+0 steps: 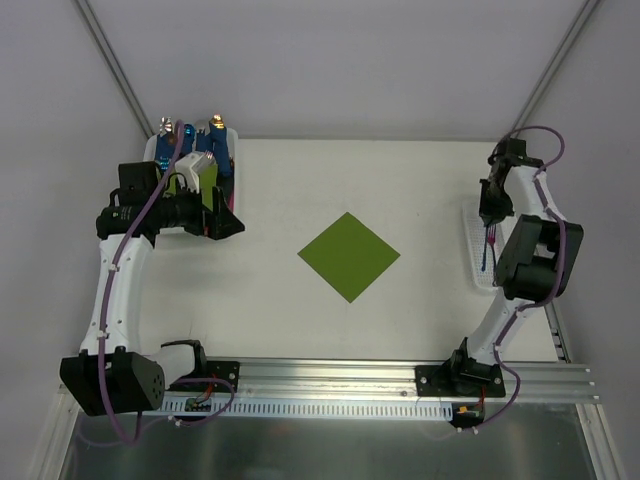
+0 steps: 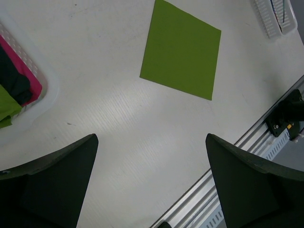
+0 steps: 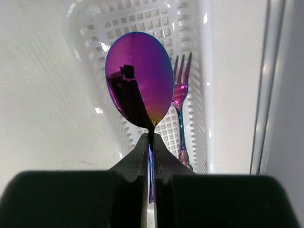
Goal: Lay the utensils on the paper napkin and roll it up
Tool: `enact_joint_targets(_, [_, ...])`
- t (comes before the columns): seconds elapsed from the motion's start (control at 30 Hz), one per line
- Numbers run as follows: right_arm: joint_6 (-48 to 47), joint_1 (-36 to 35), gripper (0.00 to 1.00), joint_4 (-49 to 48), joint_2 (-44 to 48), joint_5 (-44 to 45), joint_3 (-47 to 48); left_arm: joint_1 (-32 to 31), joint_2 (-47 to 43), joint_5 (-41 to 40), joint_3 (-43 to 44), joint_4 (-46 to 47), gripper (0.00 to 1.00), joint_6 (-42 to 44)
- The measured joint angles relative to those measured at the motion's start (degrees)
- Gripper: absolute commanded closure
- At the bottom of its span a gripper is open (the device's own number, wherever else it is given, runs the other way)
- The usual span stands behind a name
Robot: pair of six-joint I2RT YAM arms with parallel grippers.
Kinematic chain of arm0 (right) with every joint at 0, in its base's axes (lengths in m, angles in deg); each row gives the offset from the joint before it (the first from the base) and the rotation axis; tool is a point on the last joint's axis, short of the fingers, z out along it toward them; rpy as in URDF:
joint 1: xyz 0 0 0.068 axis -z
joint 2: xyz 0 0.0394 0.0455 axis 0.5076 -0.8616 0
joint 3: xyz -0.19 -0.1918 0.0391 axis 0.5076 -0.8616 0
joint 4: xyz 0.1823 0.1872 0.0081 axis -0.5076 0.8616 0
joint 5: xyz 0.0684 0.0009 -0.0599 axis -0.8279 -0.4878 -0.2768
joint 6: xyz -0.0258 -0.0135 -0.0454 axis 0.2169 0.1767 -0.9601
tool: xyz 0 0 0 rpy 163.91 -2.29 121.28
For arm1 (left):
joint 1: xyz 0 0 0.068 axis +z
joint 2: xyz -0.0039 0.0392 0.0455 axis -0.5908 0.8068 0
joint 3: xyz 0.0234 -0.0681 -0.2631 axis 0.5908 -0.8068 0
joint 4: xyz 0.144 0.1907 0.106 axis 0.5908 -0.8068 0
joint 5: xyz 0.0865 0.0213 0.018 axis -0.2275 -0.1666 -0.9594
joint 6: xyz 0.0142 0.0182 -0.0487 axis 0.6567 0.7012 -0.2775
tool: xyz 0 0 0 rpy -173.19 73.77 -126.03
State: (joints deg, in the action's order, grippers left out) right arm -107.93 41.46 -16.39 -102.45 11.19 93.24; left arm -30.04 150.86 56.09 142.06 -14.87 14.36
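Our right jaws pinch the spoon (image 3: 138,78) over the basket (image 3: 90,28) holding a fork (image 3: 180,95). Our left jaws hang spread above the counter (image 2: 118,123).

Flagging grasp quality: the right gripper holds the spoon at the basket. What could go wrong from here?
1. The right gripper pinches the spoon only at its thin neck, so it may pivot or slip in transit.
2. The fork lies close by in the basket; lifting could snag it.
3. The napkin lies loose; a landing spoon could shift it.
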Motion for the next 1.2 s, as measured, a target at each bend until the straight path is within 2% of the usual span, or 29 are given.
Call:
enact_joint_targets(0.13, [0.6,0.0,1.0,0.6,7.3,-2.7,1.6,2.5,1.2,0.2,2.4,-0.2,0.01,-1.4])
enact_joint_targets(0.27, [4.5,0.1,1.0,-2.1,15.7,-16.1,1.5,8.5,4.8,6.4,7.4,0.1,0.01,-3.5])
enact_joint_targets(0.37, [11.1,-1.1,1.0,-10.7,23.5,-28.2,-4.3,10.8,6.3,12.8,10.1,0.9,0.01,-5.4])
enact_joint_targets(0.47, [20.4,-5.6,1.0,-22.1,30.4,-37.9,-12.8,9.6,6.4,18.3,11.2,2.5,0.02,-7.9])
enact_joint_targets(0.57, [29.3,-13.4,1.0,-34.7,33.6,-44.4,-20.3,5.4,6.3,20.1,11.5,5.7,0.05,-10.9])
enact_joint_targets(0.63, [36.5,-19.8,1.0,-44.9,33.7,-46.6,-25.2,1.4,6.3,19.8,11.3,8.1,0.11,-13.4])
enact_joint_targets(0.73, [45.6,-28.0,1.0,-58.7,33.6,-47.6,-31.9,-4.9,6.2,19.4,9.9,12.9,0.22,-17.9])
enact_joint_targets(0.83, [53.5,-34.4,1.0,-71.8,33.2,-47.4,-36.4,-11.1,5.9,17.9,7.3,17.6,0.27,-22.6])
enact_joint_targets(0.97, [60.6,-39.5,1.0,-86.6,32.4,-45.6,-39.8,-20.5,4.7,13.5,3.7,21.9,0.35,-26.8])
enact_joint_targets(1.07, [63.7,-42.2,1.0,-93.8,31.8,-44.3,-41.3,-26.5,3.9,11.5,1.7,23.9,0.4,-29.2])
enact_joint_targets(1.1, [64.4,-43.0,1.0,-95.6,31.6,-43.9,-41.6,-27.7,3.8,10.7,1.4,24.2,0.44,-29.7])
enact_joint_targets(1.2, [65.9,-44.3,1.0,-99.0,31.3,-43.5,-42.0,-28.7,3.9,9.0,1.2,25.0,0.46,-31.3])
